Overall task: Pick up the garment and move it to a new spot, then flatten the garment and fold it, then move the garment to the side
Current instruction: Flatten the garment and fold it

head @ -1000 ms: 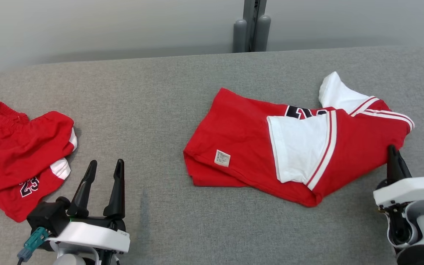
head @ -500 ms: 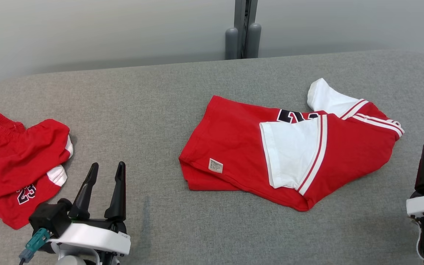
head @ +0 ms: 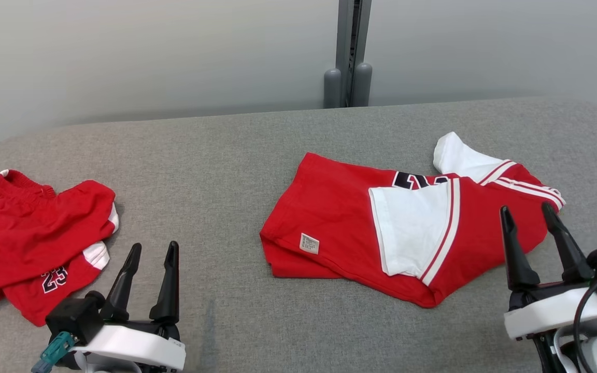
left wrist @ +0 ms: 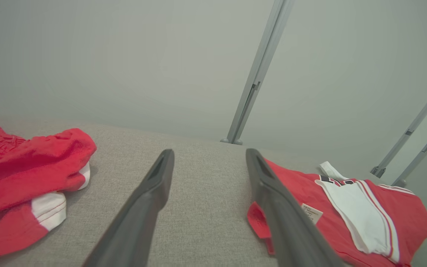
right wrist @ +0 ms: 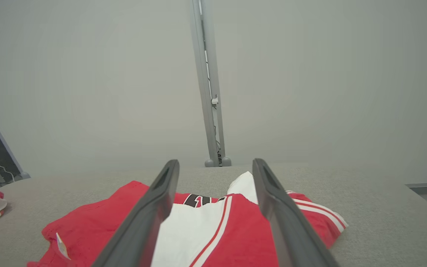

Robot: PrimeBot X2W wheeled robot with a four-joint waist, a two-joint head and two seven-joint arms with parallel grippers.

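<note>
We see the garment (head: 340,217), a soft red knit jersey with white panels edged in red-and-white stripes. It lies folded into a rough, lopsided oblong on the right half of the table (head: 215,171). A white sleeve (head: 459,155) sticks out at its far right corner. Part of a black number (head: 415,180) peeks from under the white flap, and a small white label (head: 309,243) sits by the near left corner. At the table's left edge lie crumpled red shorts (head: 34,228), with a gathered waistband and a "23" on them.

Our left claw (head: 155,246) is at the near left, between the shorts and the garment, its two tapering dark fingers spread wide with nothing between them. Our right claw (head: 526,208) is at the near right, fingers likewise wide apart and empty, the tips showing over the garment's right end.

A second ago the right claw was pinched shut at the garment's near right edge; it has since let go and spread wide. The left claw has kept its pose, and the garment keeps its fold. The head camera has shifted, so the whole picture sits lower.

The table is covered in grey woven cloth and has rounded corners. Behind it stands a plain pale grey wall (head: 148,52) with a grey metal post (head: 349,52).
</note>
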